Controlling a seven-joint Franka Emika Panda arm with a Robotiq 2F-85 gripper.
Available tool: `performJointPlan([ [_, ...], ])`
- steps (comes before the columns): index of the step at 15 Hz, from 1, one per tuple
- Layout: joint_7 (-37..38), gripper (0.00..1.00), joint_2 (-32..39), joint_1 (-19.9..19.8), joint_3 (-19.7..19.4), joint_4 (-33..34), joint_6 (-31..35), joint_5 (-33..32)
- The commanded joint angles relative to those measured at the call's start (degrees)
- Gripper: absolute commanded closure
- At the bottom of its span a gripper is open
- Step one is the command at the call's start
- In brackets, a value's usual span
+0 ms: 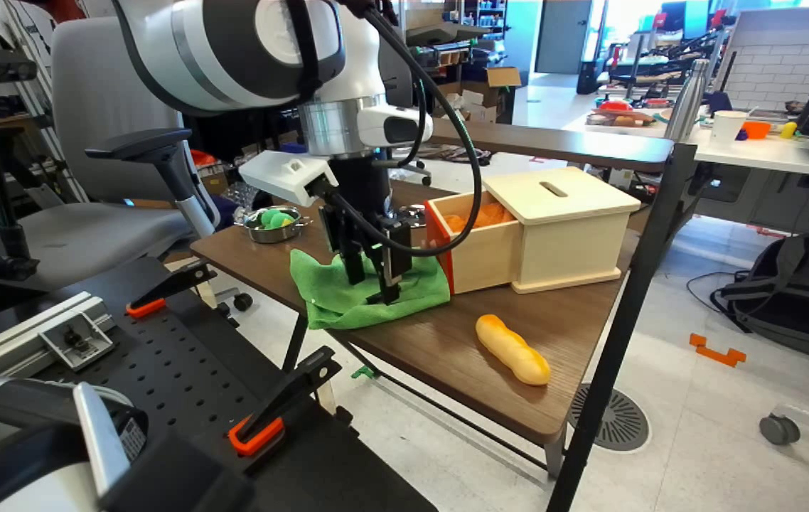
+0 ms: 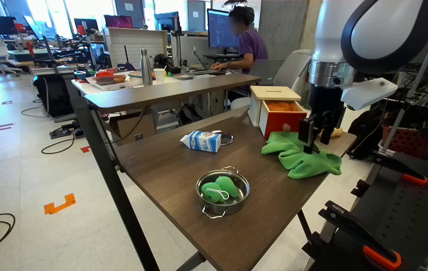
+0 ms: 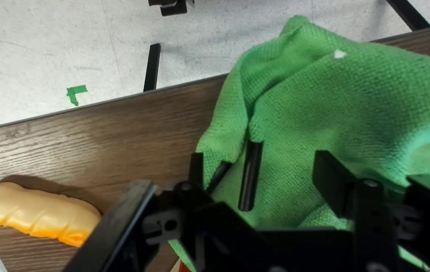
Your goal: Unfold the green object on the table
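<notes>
The green cloth [image 1: 326,284] lies crumpled and folded on the brown table; it also shows in an exterior view [image 2: 300,165] and the wrist view [image 3: 305,102]. Part of it reaches past the table's edge. My gripper [image 1: 373,281] points down over the cloth, and it also shows in an exterior view [image 2: 316,144]. In the wrist view the gripper [image 3: 258,172] has its fingers wide apart, with nothing clamped between them. A black rod [image 3: 251,175] and a thinner black rod [image 3: 218,175] lie on the cloth between the fingers, partly under a fold. Whether the fingertips touch the cloth cannot be told.
A wooden box [image 1: 568,245] with an open red-fronted drawer [image 2: 281,122] stands against the cloth. A yellow bread roll [image 1: 512,348] lies near the edge. A metal pot [image 2: 242,203] with green items, a milk carton [image 2: 202,141] and a silver lid [image 2: 229,138] are also on the table.
</notes>
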Motion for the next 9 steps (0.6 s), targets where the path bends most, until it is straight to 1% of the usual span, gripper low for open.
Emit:
performJointPlan([
  [1,-0.99,0.58,0.29,-0.61,0.19,0.93,-1.01,-0.01],
  [3,-0.95,0.74,0.5,-0.59,0.2,1.14,-1.2,0.0],
  [5,-0.82,0.87,0.63,-0.42,0.05,1.25,-1.25,-0.19],
  [6,-0.9,0.96,0.86,-0.43,0.0,1.46,-1.29,-0.26],
  [7,-0.95,0.99,1.07,-0.46,-0.02,1.65,-1.37,-0.3],
  [9,-1.57,1.0,2.08,-1.1,0.49,2.83,-2.27,0.26],
])
